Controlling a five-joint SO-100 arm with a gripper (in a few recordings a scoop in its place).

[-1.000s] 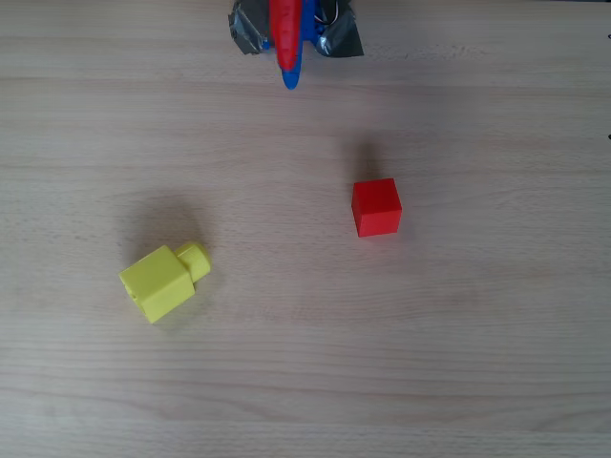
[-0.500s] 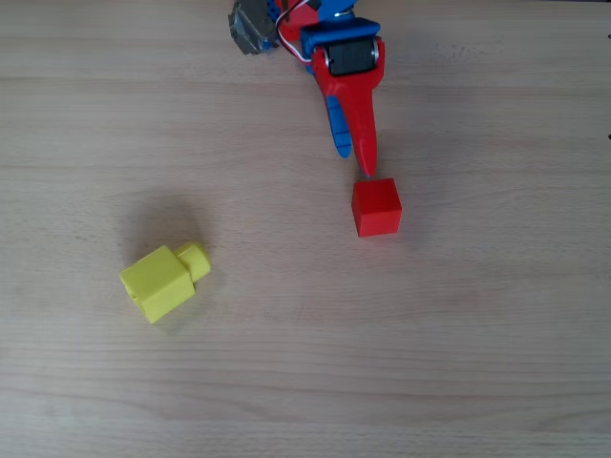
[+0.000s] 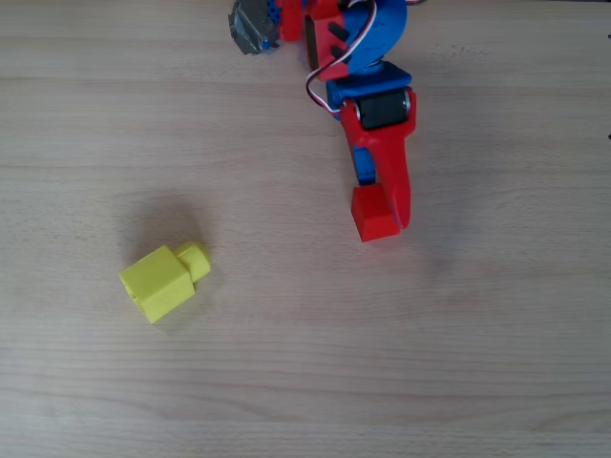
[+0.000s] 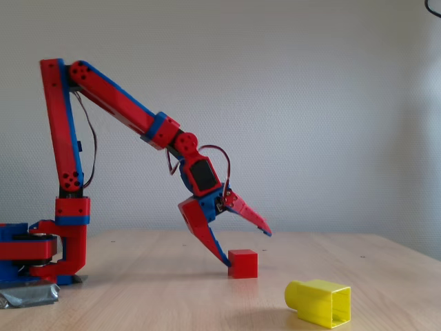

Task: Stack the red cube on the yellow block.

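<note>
The red cube [image 3: 372,225] [image 4: 242,264] rests on the wooden table right of centre in the overhead view. My red-and-blue gripper [image 3: 383,198] [image 4: 247,247] stands open over it. In the fixed view its lower finger reaches the table at the cube's left face, while the upper finger hangs above the cube's right top edge. From overhead the red finger covers part of the cube. The yellow block [image 3: 158,283] [image 4: 318,302] lies on its side at the lower left in the overhead view, stud [image 3: 194,260] pointing up-right, well apart from the gripper.
The arm's base [image 4: 41,258], fixed with grey tape [image 3: 250,27], sits at the table's top edge in the overhead view. Bare wooden table [image 3: 458,343] surrounds both blocks.
The arm has reached out from the top edge toward the red cube. The gripper has opened and come down over the cube. The red cube has shifted slightly toward the bottom of the overhead view; the yellow block has not moved.
</note>
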